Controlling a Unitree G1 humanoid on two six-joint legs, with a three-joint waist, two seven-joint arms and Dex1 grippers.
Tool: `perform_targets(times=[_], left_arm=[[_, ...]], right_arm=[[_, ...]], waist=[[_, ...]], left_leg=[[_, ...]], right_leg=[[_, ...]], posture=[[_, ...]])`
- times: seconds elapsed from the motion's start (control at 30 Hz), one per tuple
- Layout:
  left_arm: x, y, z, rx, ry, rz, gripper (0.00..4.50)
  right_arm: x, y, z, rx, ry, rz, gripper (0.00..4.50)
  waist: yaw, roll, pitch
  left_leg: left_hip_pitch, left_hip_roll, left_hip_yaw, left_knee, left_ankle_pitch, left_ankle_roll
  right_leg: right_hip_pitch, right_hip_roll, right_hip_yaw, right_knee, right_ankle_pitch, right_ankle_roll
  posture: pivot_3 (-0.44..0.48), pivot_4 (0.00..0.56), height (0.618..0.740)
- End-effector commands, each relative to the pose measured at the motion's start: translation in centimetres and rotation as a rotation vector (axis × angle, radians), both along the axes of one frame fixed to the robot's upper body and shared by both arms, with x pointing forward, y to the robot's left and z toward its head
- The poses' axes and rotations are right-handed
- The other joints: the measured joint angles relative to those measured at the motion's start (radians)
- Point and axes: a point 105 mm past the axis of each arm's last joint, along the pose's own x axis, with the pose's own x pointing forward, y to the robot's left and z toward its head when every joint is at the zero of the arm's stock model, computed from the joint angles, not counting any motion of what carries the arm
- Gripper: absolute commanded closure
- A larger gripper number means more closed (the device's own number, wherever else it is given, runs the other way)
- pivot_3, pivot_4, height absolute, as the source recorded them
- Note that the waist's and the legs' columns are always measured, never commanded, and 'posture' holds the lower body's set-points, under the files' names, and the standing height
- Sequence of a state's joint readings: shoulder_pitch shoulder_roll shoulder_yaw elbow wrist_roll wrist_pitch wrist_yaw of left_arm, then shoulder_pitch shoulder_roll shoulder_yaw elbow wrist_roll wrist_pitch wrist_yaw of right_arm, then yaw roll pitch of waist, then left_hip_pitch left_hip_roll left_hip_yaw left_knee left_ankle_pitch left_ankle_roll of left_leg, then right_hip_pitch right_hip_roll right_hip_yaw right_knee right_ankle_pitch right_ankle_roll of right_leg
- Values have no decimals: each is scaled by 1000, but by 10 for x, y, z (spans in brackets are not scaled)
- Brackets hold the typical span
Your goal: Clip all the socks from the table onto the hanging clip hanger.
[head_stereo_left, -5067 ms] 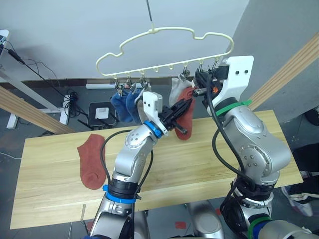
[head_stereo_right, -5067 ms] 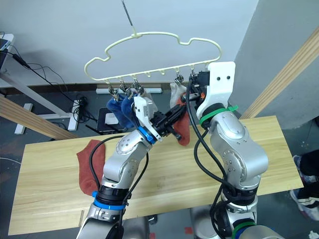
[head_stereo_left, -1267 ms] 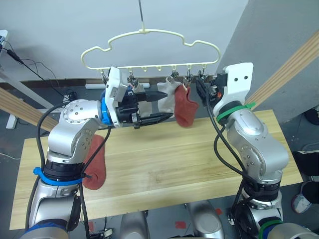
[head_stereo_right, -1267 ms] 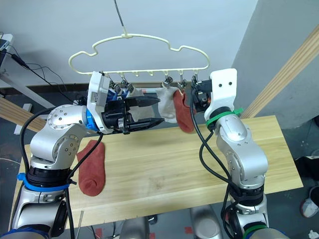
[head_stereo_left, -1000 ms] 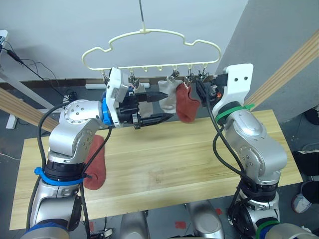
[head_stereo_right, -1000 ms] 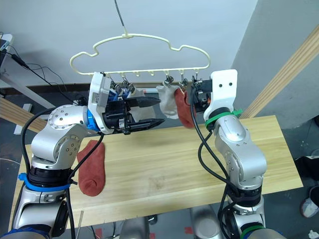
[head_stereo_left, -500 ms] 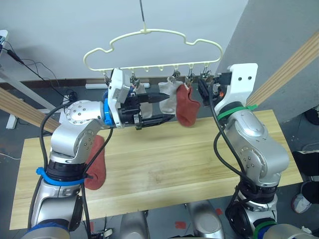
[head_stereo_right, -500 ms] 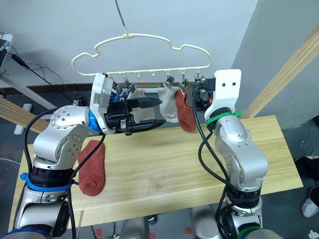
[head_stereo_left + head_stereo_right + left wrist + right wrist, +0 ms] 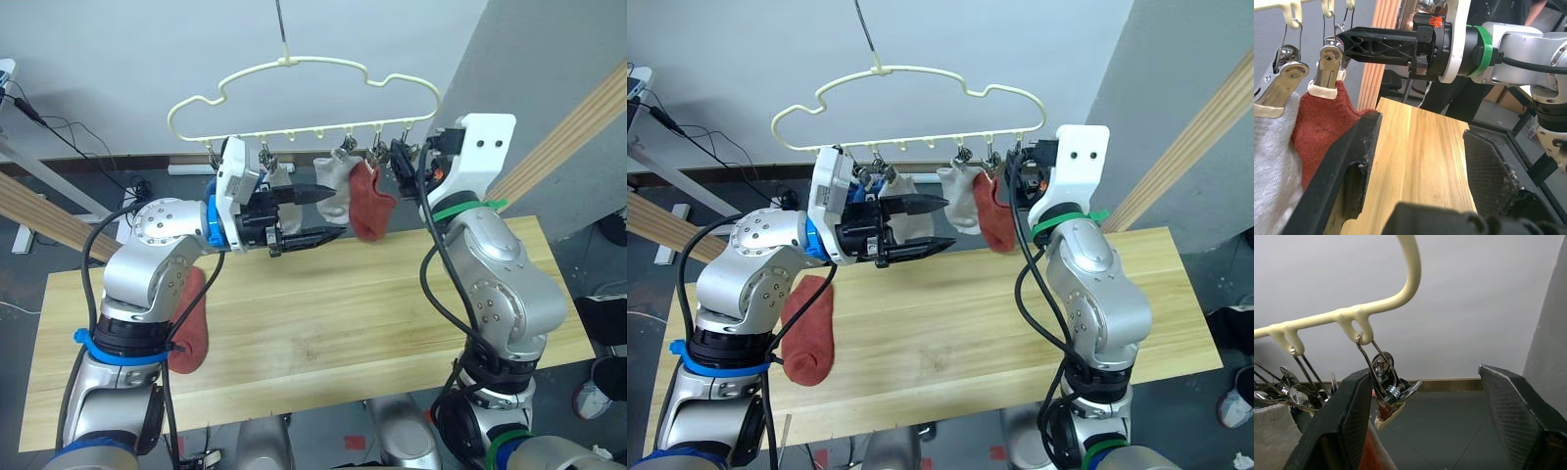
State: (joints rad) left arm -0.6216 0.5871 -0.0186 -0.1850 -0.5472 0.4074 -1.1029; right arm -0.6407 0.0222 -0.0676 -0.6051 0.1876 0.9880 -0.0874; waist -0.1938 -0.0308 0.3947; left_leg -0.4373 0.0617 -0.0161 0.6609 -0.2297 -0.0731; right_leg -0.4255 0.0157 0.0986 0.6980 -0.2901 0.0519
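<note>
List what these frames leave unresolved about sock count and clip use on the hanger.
- Blue socks: in the eye views the left gripper and its wrist cover them, so their number and clips cannot be told.
- Rust-red sock on the table: the left arm hides part of it.
- Clip hanger: the right wrist view's edges cut it off.
- Grey sock: the left wrist view's edge crops it.
</note>
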Motion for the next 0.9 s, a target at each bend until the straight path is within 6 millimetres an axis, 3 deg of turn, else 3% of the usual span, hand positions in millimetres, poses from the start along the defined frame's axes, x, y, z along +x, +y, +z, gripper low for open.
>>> perform_targets(times=[0.03, 0.17, 0.9], left_arm=[[-5, -4, 6, -1, -33, -26, 1457], [-5, -3, 6, 0, -32, -23, 1435], [-5, -4, 5, -3, -34, -24, 1435]], right_arm=[[-6, 2, 11, 15, -54, 6, 1159], [-7, 7, 9, 5, -45, 30, 2139], [-11, 14, 4, 24, -26, 52, 2139]], waist=[[0, 0, 0], [0, 0, 0], [0, 0, 0]], left_leg=[[0, 0, 0, 0, 0, 0], [0, 0, 0, 0, 0, 0], [0, 0, 0, 0, 0, 0]], right_leg=[[0, 0, 0, 0, 0, 0], [0, 0, 0, 0, 0, 0], [0, 0, 0, 0, 0, 0]], posture=[[-308, 347, 730], [-308, 347, 730], [-309, 341, 730]])
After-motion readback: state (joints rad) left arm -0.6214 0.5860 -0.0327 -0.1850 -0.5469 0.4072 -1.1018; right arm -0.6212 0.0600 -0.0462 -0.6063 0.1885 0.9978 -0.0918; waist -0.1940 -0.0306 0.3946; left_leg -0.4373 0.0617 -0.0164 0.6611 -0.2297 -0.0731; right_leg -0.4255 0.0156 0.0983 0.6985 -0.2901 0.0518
